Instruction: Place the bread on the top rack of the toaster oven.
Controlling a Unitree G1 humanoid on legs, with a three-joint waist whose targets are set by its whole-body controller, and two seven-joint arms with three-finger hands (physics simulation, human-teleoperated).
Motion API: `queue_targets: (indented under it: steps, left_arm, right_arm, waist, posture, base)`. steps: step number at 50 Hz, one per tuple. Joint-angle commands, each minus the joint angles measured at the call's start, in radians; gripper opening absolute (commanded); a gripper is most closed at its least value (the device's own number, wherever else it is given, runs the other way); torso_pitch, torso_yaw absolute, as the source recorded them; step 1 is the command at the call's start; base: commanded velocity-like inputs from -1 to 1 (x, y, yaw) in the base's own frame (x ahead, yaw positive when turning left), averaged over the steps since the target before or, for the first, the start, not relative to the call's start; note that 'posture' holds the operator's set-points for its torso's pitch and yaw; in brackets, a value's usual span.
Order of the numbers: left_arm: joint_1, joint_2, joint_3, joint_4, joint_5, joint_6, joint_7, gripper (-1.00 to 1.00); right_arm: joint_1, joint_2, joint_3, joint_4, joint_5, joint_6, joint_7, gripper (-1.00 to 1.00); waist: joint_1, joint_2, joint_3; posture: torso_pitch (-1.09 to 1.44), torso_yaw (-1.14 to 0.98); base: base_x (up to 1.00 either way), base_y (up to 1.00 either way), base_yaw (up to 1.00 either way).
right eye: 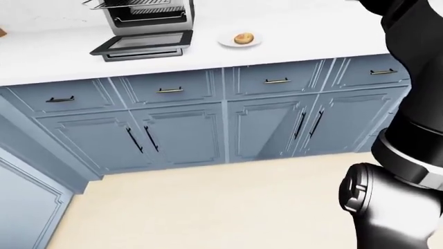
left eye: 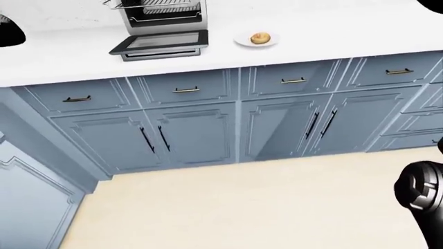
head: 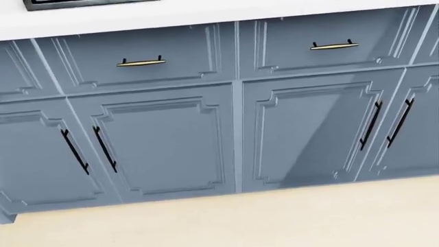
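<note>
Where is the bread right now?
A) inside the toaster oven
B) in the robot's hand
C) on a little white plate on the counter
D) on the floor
C: the bread sits on a small white plate on the white counter, to the right of the toaster oven, whose door hangs open.

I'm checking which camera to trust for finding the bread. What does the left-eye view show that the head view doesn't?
Only the left-eye view shows the bread on its plate, the toaster oven with its door folded down, and a black arm at lower right. Only the head view shows the cabinet doors close up. Both share the white counter, blue drawers and pale floor.
</note>
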Motion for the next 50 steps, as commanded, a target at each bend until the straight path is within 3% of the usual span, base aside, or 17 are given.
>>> queue_targets:
  steps: [1, 3, 9, 10, 13, 17, 18, 20, 25, 28, 30, 31, 33, 34, 37, 44, 50]
  left_arm:
    - [-0.004, 0.008, 0.013, 0.004, 0.019, -0.035, -0.002, 1.00]
    - [-0.008, 0.012, 0.018, 0.007, 0.015, -0.031, -0.002, 1.00]
    - [-0.006, 0.014, 0.011, 0.004, 0.014, -0.037, 0.001, 1.00]
    - [-0.005, 0.011, 0.009, 0.003, 0.017, -0.037, 0.001, 1.00]
    - [-0.007, 0.012, 0.016, 0.001, 0.011, -0.030, 0.003, 1.00]
    - [-0.003, 0.012, 0.017, 0.000, 0.014, -0.032, 0.001, 1.00]
    - [-0.003, 0.011, 0.014, 0.000, 0.015, -0.034, 0.000, 1.00]
    - [-0.002, 0.005, 0.014, 0.000, 0.019, -0.032, 0.000, 1.00]
    - [0.000, 0.008, 0.014, -0.009, 0.025, -0.024, 0.005, 1.00]
    - [-0.007, 0.005, 0.013, -0.006, 0.025, -0.021, 0.002, 1.00]
    - [-0.008, 0.005, 0.016, -0.005, 0.021, -0.021, 0.002, 1.00]
    - [-0.008, 0.004, 0.015, -0.004, 0.021, -0.021, 0.002, 1.00]
    - [-0.009, 0.003, 0.013, -0.003, 0.024, -0.022, 0.000, 1.00]
    - [-0.008, 0.001, 0.012, -0.002, 0.027, -0.022, -0.001, 1.00]
    - [-0.011, -0.001, 0.009, -0.004, 0.026, -0.020, 0.001, 1.00]
    - [-0.018, -0.004, 0.008, -0.004, 0.031, -0.015, -0.002, 1.00]
    - [-0.020, -0.006, 0.006, -0.006, 0.034, -0.013, -0.001, 1.00]
  right_arm:
    - [-0.020, -0.002, -0.001, -0.021, -0.009, -0.027, 0.014, 1.00]
    - [-0.024, -0.001, -0.003, -0.018, -0.018, -0.024, 0.020, 1.00]
    - [-0.025, 0.006, -0.005, -0.018, -0.035, -0.023, 0.028, 1.00]
    - [-0.023, 0.007, -0.004, -0.021, -0.037, -0.020, 0.028, 1.00]
    - [-0.020, 0.010, -0.005, -0.026, -0.041, -0.017, 0.032, 1.00]
    - [-0.021, 0.011, -0.004, -0.029, -0.052, -0.012, 0.039, 1.00]
    - [-0.019, 0.012, -0.003, -0.026, -0.056, -0.017, 0.040, 1.00]
    - [-0.020, 0.013, -0.004, -0.024, -0.061, -0.018, 0.044, 1.00]
    - [-0.012, 0.012, 0.001, -0.026, -0.078, -0.025, 0.054, 1.00]
    - [-0.011, 0.019, 0.000, -0.028, -0.084, -0.021, 0.058, 1.00]
    - [-0.013, 0.020, -0.001, -0.030, -0.088, -0.019, 0.060, 1.00]
    - [-0.015, 0.020, -0.002, -0.030, -0.089, -0.017, 0.061, 1.00]
    - [-0.015, 0.022, -0.002, -0.028, -0.093, -0.021, 0.063, 1.00]
    - [-0.014, 0.023, -0.002, -0.034, -0.094, -0.021, 0.064, 1.00]
    - [-0.012, 0.026, -0.004, -0.036, -0.096, -0.018, 0.065, 1.00]
    - [-0.014, 0.029, -0.004, -0.033, -0.099, -0.016, 0.068, 1.00]
    - [-0.012, 0.029, -0.004, -0.036, -0.102, -0.015, 0.070, 1.00]
  waist:
    - [0.001, 0.000, -0.033]
    - [-0.001, 0.000, -0.013]
    - [0.001, 0.000, -0.032]
    - [0.000, -0.001, -0.011]
    - [0.001, 0.001, -0.033]
    - [-0.003, 0.002, -0.012]
    - [-0.001, 0.002, -0.031]
    - [-0.002, 0.002, -0.010]
    - [-0.002, 0.003, -0.032]
    - [-0.002, 0.001, -0.013]
    - [0.000, 0.001, -0.035]
    - [-0.001, 0.000, -0.013]
    - [-0.001, 0.001, -0.016]
    - [0.001, 0.002, -0.036]
    - [0.000, -0.003, -0.008]
    - [-0.001, -0.020, -0.011]
    - [0.000, 0.021, -0.017]
  posture:
    - [0.00, 0.00]
    - [0.00, 0.00]
    - [0.00, 0.00]
    - [0.00, 0.00]
    - [0.00, 0.00]
    - [0.00, 0.00]
    - [0.00, 0.00]
    - [0.00, 0.00]
    - [0.00, 0.00]
    - [0.00, 0.00]
    - [0.00, 0.00]
    - [0.00, 0.00]
    - [0.00, 0.00]
    - [0.00, 0.00]
    - [0.00, 0.00]
    - [0.00, 0.00]
    - [0.00, 0.00]
  base:
    - [0.05, 0.00, 0.00]
    - [0.04, 0.00, 0.00]
    - [0.05, 0.00, 0.00]
    - [0.05, 0.00, 0.00]
    - [0.04, 0.00, 0.00]
    - [0.05, 0.00, 0.00]
    - [0.05, 0.00, 0.00]
    - [0.05, 0.00, 0.00]
    - [0.05, 0.00, 0.00]
    - [0.05, 0.00, 0.00]
    - [0.05, 0.00, 0.00]
    - [0.05, 0.00, 0.00]
    - [0.05, 0.00, 0.00]
    - [0.13, 0.00, 0.00]
    - [0.30, 0.00, 0.00]
    - [0.33, 0.00, 0.00]
    - [0.34, 0.00, 0.00]
